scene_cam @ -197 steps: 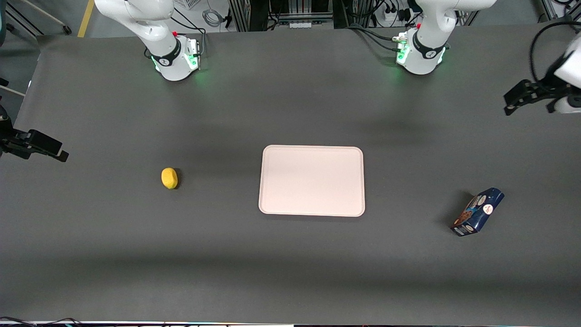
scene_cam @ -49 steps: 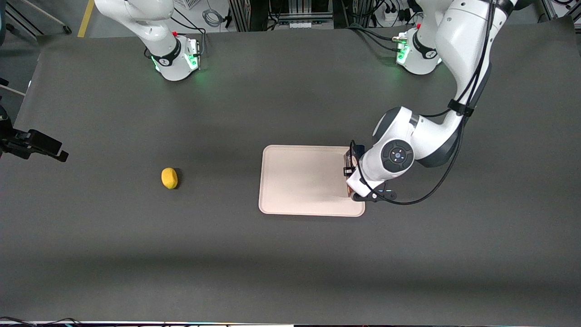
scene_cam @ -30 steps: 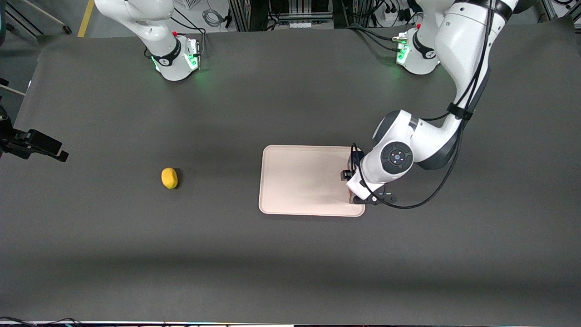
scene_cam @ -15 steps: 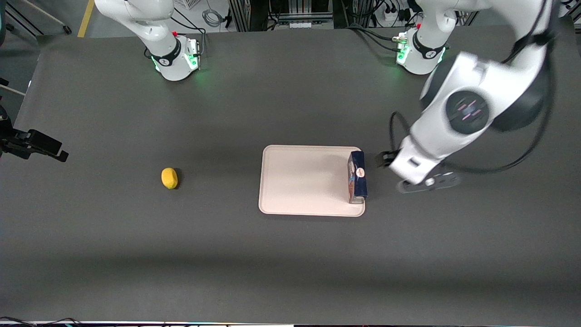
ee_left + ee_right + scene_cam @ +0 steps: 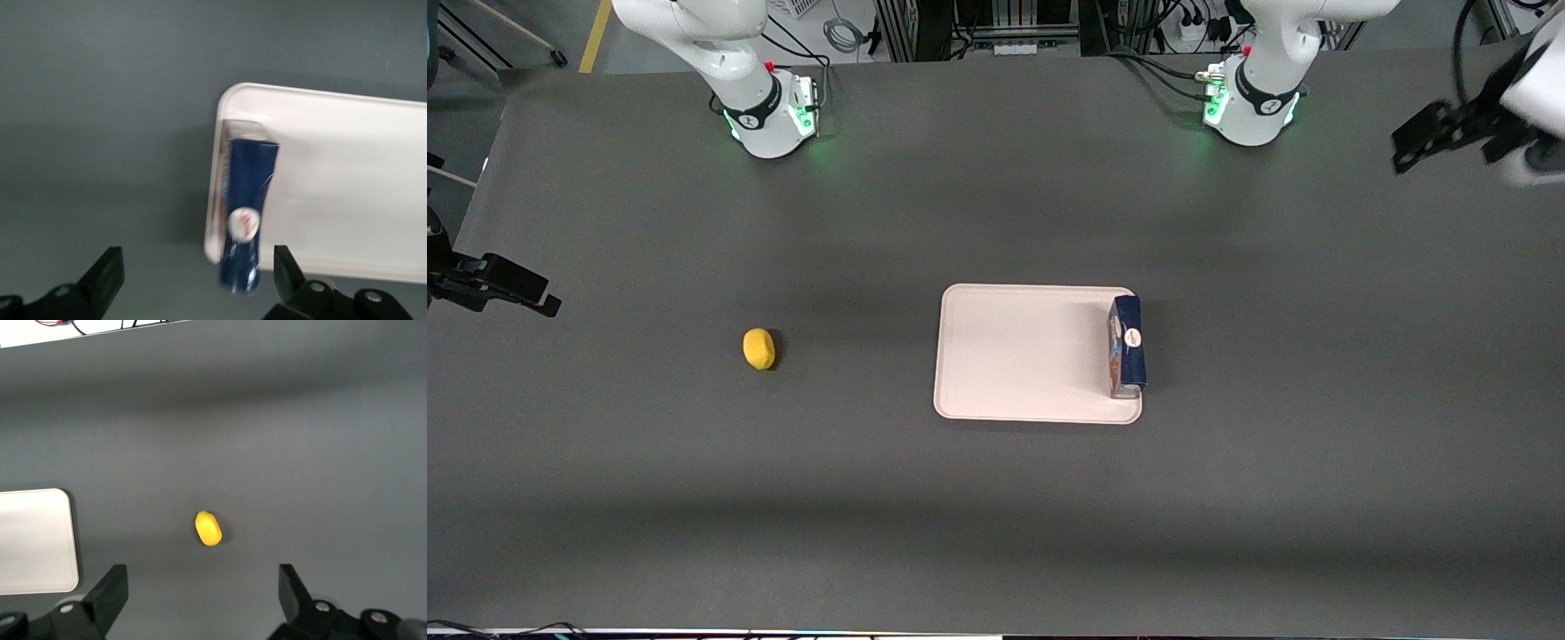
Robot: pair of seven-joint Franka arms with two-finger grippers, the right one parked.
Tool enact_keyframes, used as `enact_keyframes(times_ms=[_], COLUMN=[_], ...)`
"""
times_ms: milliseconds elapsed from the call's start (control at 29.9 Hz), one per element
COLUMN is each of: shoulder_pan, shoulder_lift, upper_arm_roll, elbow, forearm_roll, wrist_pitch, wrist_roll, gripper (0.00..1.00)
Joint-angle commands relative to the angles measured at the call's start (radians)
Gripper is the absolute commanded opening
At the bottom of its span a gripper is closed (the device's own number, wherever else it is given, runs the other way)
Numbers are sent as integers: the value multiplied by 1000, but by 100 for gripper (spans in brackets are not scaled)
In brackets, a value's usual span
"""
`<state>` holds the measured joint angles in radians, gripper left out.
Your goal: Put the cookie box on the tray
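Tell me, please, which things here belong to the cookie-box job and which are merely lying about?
Job:
cookie box, standing at the tray's edge toward the working arm
tray
pincer, open, raised well clear of the box

Lying about:
yellow lemon-shaped object, toward the parked arm's end

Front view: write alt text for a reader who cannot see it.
A cookie box stands on a tray, at the tray's edge toward the working arm's end of a dark table. The gripper hangs open and empty, well away from the box. A yellow lemon lies toward the parked arm's end.

Cookie box [image 5: 1127, 347] upright on tray [image 5: 1023, 356] edge, open gripper [image 5: 1449, 138] well apart, high above table [image 5: 996, 498], lemon [image 5: 758, 348] distant
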<state>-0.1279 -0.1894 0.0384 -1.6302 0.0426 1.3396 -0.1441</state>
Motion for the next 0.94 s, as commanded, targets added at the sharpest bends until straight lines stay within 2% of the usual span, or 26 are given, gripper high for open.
enact_keyframes(times_ms=[0,167,904], shoulder_pan=[-7,-4,13], shoulder_lift=[-240,-275,-282], upper_arm_roll=[26,29,35], elbow=[-383,-496,-488], forearm_roll=[2,2,8], wrist_pitch=[215,326,314], wrist_roll=[47,47,46], gripper=[100,100,100])
